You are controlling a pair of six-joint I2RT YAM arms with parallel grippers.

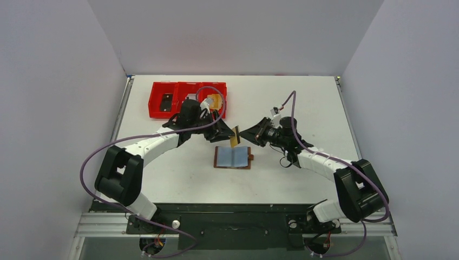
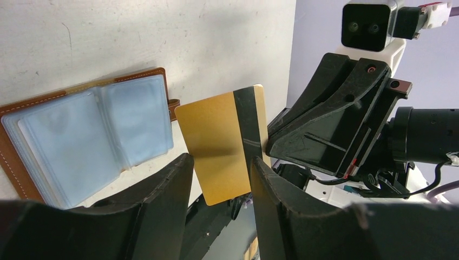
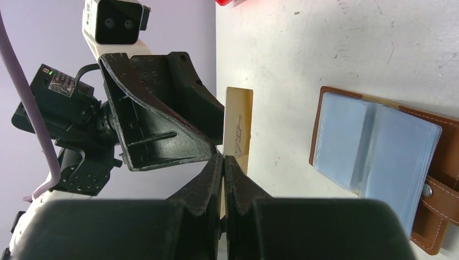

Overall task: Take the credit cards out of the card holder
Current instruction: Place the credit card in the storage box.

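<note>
Nearest of all, the brown leather card holder [image 1: 233, 157] lies open on the white tabletop [image 1: 303, 103]. Beyond, the right gripper [image 3: 223, 158] clamps a gold, dark-striped credit card [image 1: 235, 136], the left gripper [image 2: 219, 162] apart around it; an early release could drop it.

Left arm [image 1: 142, 147]: rises from its base at lower left, elbow folded, forearm running up and right toward frame centre. Left claw [image 1: 224, 131] points right.

Right arm [image 1: 330, 165]: mirrors it from lower right, forearm running up and left. Right claw [image 1: 244, 134] points left.

The two claw tips nearly meet just above frame centre.

Left wrist view: left fingers [image 2: 168, 189] spread, with a wide gap between them.

Right wrist view: right fingers [image 3: 208, 179] pressed almost together, pinching the edge of a card [image 3: 238, 122]. The left claw's tip sits right at the right claw's tip.
</note>
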